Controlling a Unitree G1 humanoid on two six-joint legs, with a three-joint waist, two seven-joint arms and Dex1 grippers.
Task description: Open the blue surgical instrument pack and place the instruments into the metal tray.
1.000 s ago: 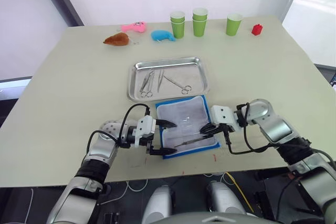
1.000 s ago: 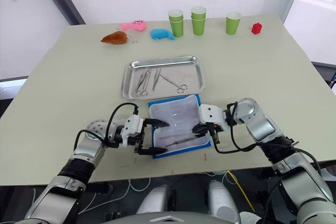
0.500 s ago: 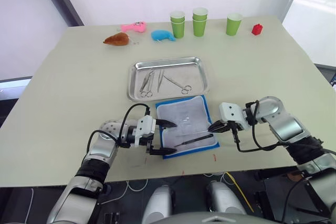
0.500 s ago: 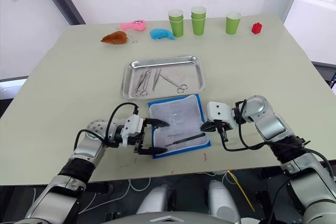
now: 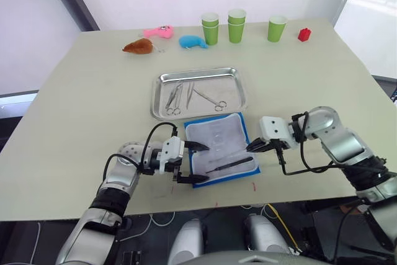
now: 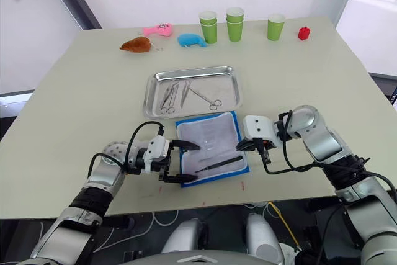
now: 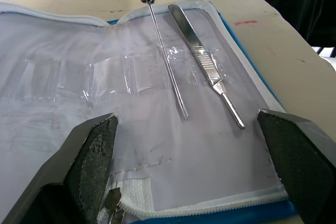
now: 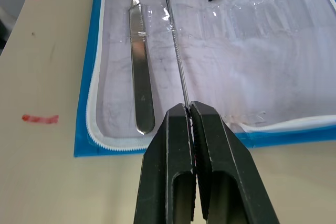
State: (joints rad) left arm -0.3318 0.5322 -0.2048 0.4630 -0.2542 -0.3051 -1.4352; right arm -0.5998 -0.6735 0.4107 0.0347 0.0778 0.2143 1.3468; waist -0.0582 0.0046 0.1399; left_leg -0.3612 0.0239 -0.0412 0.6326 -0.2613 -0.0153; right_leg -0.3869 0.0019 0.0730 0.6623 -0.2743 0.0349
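Observation:
The blue surgical instrument pack (image 5: 218, 138) lies open near the table's front edge, whitish lining up. My right gripper (image 8: 188, 109) is at the pack's right edge, shut on the end of a thin silver probe (image 8: 176, 51) that stretches across the lining. A flat silver handle tool (image 7: 207, 66) lies on the lining beside the probe. My left gripper (image 5: 197, 162) stands open at the pack's left edge, both fingers reaching over the lining, holding nothing. Behind the pack sits the metal tray (image 5: 197, 72), holding ring-handled scissors (image 5: 211, 98), a second ring-handled tool (image 5: 174, 98) and tweezers (image 5: 189, 90).
Along the far edge stand green cups (image 5: 236, 25), a red block (image 5: 303, 34), a blue plush toy (image 5: 191, 41), a pink toy (image 5: 157, 31) and a brown toy (image 5: 139, 46). The table's front edge runs just below the pack.
My right gripper has drawn back to the right, shut on the thin probe, pulling it along the lining. The left gripper and the pack have stayed put.

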